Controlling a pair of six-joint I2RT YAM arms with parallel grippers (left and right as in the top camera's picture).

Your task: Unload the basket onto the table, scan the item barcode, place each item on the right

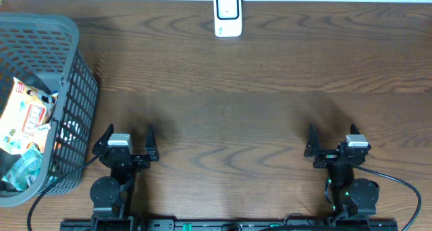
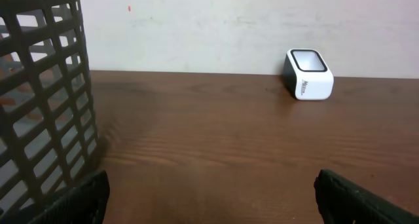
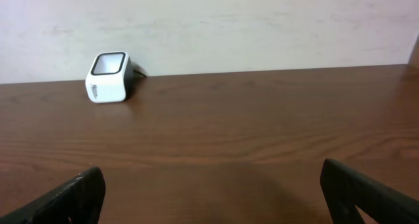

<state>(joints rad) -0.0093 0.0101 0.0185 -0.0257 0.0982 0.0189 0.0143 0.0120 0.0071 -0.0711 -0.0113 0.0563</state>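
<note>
While the left and right jaws stand apart and empty, the packet [image 1: 27,116] lies inside the basket [image 1: 75,109]; the scanner [image 1: 228,15] stands well apart from the basket, on the counter [image 1: 236,123]. Expect a light, soft, slippery packet: pinch an edge seam, barcode unobstructed.

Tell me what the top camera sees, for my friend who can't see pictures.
At the near edge of a brown wooden table, the robot's left gripper and right gripper are both open and empty. A dark basket holding snack packets sits at the left, and a small white scanner stands at the far edge, in the middle.
</note>
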